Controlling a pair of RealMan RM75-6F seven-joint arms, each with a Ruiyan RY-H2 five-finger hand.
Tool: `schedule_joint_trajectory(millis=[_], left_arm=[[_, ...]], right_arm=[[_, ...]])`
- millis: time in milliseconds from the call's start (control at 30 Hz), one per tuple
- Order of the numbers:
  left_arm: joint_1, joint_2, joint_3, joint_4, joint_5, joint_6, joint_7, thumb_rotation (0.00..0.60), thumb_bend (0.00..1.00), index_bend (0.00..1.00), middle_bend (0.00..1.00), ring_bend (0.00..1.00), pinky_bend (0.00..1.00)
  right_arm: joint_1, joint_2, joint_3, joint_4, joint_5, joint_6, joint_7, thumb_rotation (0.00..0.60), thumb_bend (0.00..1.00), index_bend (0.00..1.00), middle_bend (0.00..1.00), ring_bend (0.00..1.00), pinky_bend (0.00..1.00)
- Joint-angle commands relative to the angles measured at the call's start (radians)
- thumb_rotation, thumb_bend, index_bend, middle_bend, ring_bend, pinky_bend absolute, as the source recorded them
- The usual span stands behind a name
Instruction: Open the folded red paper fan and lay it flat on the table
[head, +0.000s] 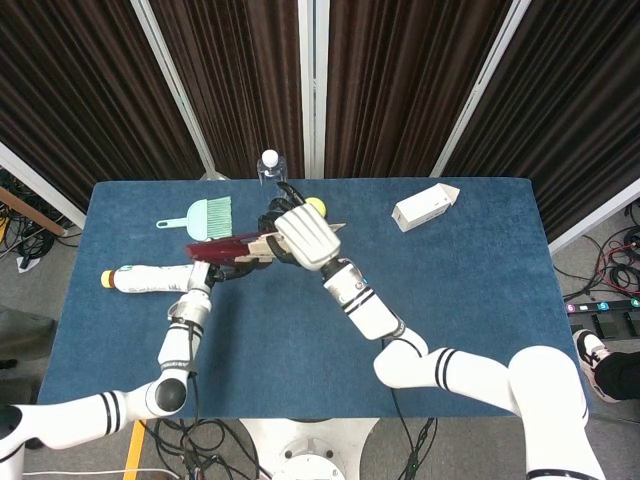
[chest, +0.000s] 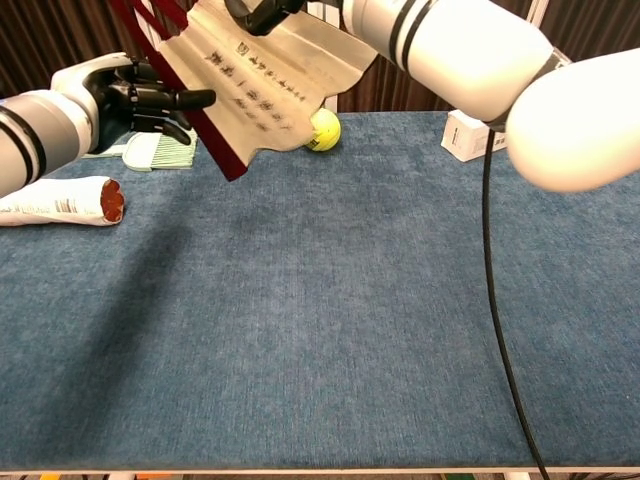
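The red paper fan (chest: 262, 88) hangs partly spread above the table's far left, its beige lettered leaf fanning right from dark red ribs. In the head view the fan (head: 222, 246) shows as a red wedge. From above, my right hand (chest: 264, 12) grips the leaf's upper edge; the head view shows the white back of that right hand (head: 305, 236). My left hand (chest: 143, 96) holds the red outer rib at the fan's left side, one finger stretched across it. Below the fan's tip, my left hand (head: 212, 270) shows dark in the head view.
A yellow tennis ball (chest: 322, 130) lies behind the fan. A green hand brush (chest: 160, 152) and a lying bottle (chest: 58, 200) are at the left. A white carton (chest: 472, 133) sits at the back right, and an upright bottle (head: 269, 166) stands at the far edge.
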Motion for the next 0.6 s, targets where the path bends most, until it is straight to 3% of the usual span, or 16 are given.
schedule_joint_trajectory(millis=[33, 300, 600], left_arm=[[0.009, 0.014, 0.034, 0.017, 0.055, 0.036, 0.074, 0.600, 0.33, 0.70, 0.73, 0.60, 0.55], [0.034, 0.057, 0.105, 0.028, 0.152, 0.174, 0.329, 0.600, 0.33, 0.70, 0.72, 0.61, 0.55], [0.037, 0.066, 0.146, 0.012, 0.188, 0.279, 0.619, 0.600, 0.33, 0.69, 0.71, 0.61, 0.55]], right_arm=[[-0.015, 0.033, -0.024, -0.023, -0.036, 0.014, -0.015, 0.600, 0.61, 0.70, 0.56, 0.27, 0.07], [-0.082, 0.188, -0.108, -0.170, -0.145, 0.074, -0.151, 0.600, 0.61, 0.69, 0.56, 0.27, 0.05], [-0.146, 0.353, -0.141, -0.394, -0.131, 0.072, -0.334, 0.600, 0.61, 0.69, 0.56, 0.27, 0.02]])
